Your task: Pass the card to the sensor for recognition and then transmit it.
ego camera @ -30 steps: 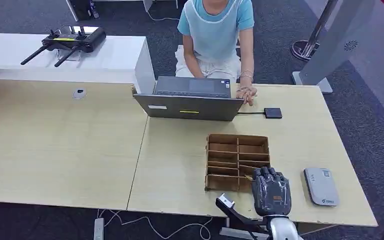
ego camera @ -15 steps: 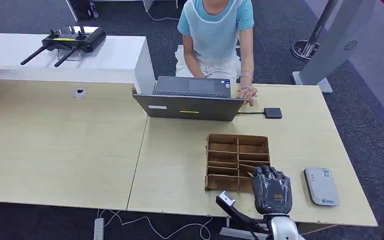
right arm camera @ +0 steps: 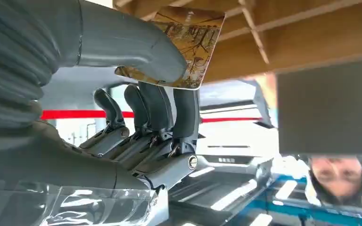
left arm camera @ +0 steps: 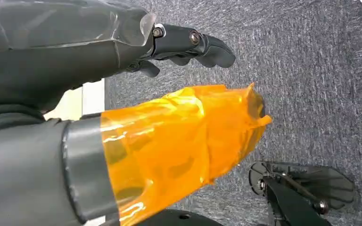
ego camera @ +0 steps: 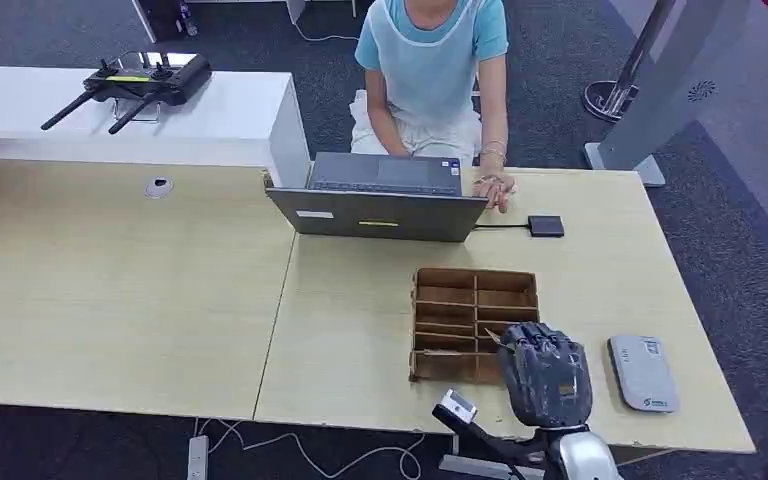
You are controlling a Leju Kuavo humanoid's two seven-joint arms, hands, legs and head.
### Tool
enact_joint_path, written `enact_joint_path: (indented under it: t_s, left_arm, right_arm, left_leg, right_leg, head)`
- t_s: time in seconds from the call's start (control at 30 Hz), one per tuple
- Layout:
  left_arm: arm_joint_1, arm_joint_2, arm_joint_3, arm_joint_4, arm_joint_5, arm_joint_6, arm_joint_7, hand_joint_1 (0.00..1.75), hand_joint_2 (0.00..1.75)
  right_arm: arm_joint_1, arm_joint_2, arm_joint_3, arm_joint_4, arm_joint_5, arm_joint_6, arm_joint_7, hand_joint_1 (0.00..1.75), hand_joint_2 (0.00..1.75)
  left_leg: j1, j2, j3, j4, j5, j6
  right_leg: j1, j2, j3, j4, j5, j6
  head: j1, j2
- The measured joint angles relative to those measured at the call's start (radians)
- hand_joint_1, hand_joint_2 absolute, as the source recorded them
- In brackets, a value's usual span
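My right hand [ego camera: 546, 374] pinches a card [right arm camera: 185, 44] between thumb and fingers, now lifted above the wooden box [ego camera: 460, 300].

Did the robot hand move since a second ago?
Yes. The right robot hand shifted a little toward the grey card reader, away from the wooden organizer.

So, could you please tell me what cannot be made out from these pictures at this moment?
- Head view: the card, hidden behind the back of the right hand over the wooden organizer.
- Right wrist view: the card shows, but the thumb covers part of its face and the print is too small to read.
- Head view: the markings on the grey card reader, too small.
- Left wrist view: the left hand is partly cut off by the picture edge.
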Motion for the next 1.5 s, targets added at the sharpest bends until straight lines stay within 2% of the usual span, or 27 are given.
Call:
enact_joint_path:
  t_s: [0.07,0.27,0.47,0.53,0.67,0.9,1.03,1.23,1.5]
  left_arm:
    - [0.0,0.0,0.0,0.0,0.002,0.0,0.0,0.0,0.0]
    - [0.0,0.0,0.0,0.0,0.004,0.0,0.0,0.0,0.0]
    - [0.0,0.002,0.0,0.0,-0.007,0.0,0.0,0.0,0.0]
    - [0.0,0.003,0.0,0.0,-0.01,-0.002,0.0,0.0,0.0]
    - [0.0,0.007,0.0,0.0,-0.027,-0.007,0.0,0.0,0.0]
    - [-0.001,0.013,0.0,0.0,-0.07,-0.018,0.0,0.0,0.0]
    - [-0.001,0.018,0.0,0.0,-0.091,-0.02,0.0,0.0,0.0]
    - [-0.002,0.02,0.0,0.0,-0.132,-0.032,0.0,0.0,0.0]
    - [-0.004,0.029,0.0,0.0,-0.191,-0.046,0.0,0.0,0.0]
  right_arm:
    - [0.012,0.027,-0.025,-0.028,-0.042,0.001,-0.042,1.48,1.75]
    - [0.032,0.063,-0.053,-0.103,-0.082,0.005,-0.088,1.48,1.75]
    - [0.031,0.064,-0.071,-0.156,-0.107,0.016,-0.107,1.52,1.75]
    - [0.022,0.058,-0.08,-0.171,-0.124,0.023,-0.116,1.59,1.75]
    - [-0.021,0.029,-0.089,-0.192,-0.129,0.03,-0.118,1.61,1.75]
    - [-0.17,-0.045,-0.103,-0.204,-0.151,0.113,-0.119,1.61,1.75]
    - [-0.266,-0.082,-0.104,-0.194,-0.169,0.155,-0.123,1.71,1.75]
    - [-0.445,-0.13,-0.109,-0.12,-0.217,0.24,-0.128,1.75,1.75]
    - [-0.689,-0.139,-0.097,0.037,-0.226,0.319,-0.121,1.75,1.75]
  left_leg:
    - [0.0,0.0,0.0,0.0,0.0,0.0]
    - [0.0,0.0,0.0,0.0,0.0,0.0]
    - [0.0,0.0,0.0,0.0,0.0,0.0]
    - [0.0,0.0,0.0,0.0,0.0,0.0]
    - [0.0,0.001,0.0,0.0,0.0,0.0]
    - [0.0,0.002,0.001,0.0,0.001,0.0]
    - [0.0,0.002,0.001,0.0,0.001,0.0]
    - [0.0,0.003,0.001,0.0,0.001,0.0]
    - [0.0,0.003,0.0,0.0,0.002,-0.001]
  right_leg:
    - [0.0,0.0,0.0,0.0,0.0,0.0]
    - [0.0,0.0,0.0,0.0,0.0,0.0]
    - [0.0,0.0,0.0,0.0,0.0,0.0]
    - [0.0,0.0,0.0,0.0,0.0,0.0]
    - [0.0,0.001,0.0,0.0,0.0,0.0]
    - [0.0,0.002,0.001,0.0,0.001,0.0]
    - [0.0,0.002,0.001,0.0,0.002,-0.001]
    - [0.0,0.003,0.0,0.001,0.002,-0.001]
    - [0.0,0.003,0.0,0.001,0.003,-0.001]
  head:
    - [0.0,0.0]
    - [0.0,0.0]
    - [0.0,0.0]
    - [0.0,0.0]
    - [0.0,0.0]
    - [0.0,0.0]
    - [0.0,0.0]
    - [0.0,0.0]
    - [0.0,0.0]
